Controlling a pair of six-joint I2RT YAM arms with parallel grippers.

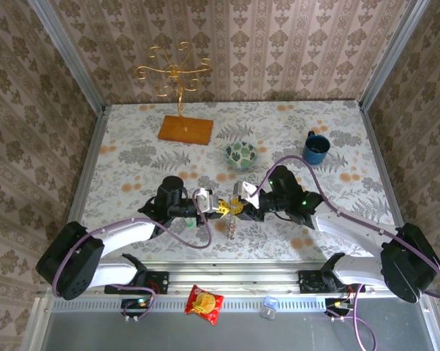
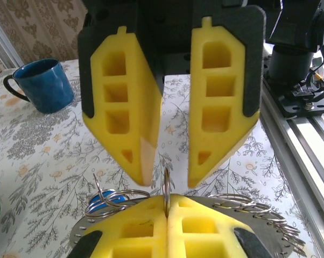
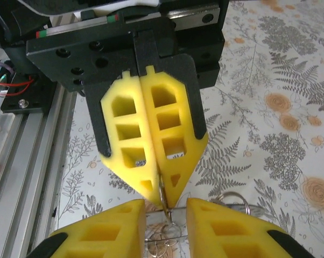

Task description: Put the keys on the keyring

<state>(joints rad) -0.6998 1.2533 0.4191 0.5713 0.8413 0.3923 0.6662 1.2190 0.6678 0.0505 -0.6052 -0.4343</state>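
Keyring (image 2: 251, 214): a flat grey band carrying several wire loops, seen from the left wrist just below the left hand (image 2: 167, 200), at the near middle of the surface (image 1: 132, 168). Left hand: yellow fingers pressed together on a thin loop (image 2: 166, 185) that stands edge-on between their tips. Whether this loop belongs to the keyring or to a key cannot be told. The head of the blue key (image 2: 103, 203) lies among wire loops just left of those fingers. Right hand (image 3: 166, 228): fingers a narrow gap apart, holding nothing, tip to tip with the left hand, the thin loop in line with the gap. From above, the two hands meet well apart from the bowl (image 1: 240, 154) and the mug (image 1: 316, 148).

Step in hand, as judged: the left hand presents the loop while the right hand prepares to take hold of it or to work a key onto it. To do this well, the left hand should hold its pinch firm and motionless so that the loop does not twist. The right hand should advance straight along the plane of the loop and close only once both pads flank the wire. It should grip apart from the left fingertips, leaving room to thread. Risk: a slanted approach could push the loop sideways out of the pinch or snag the neighbouring loops.
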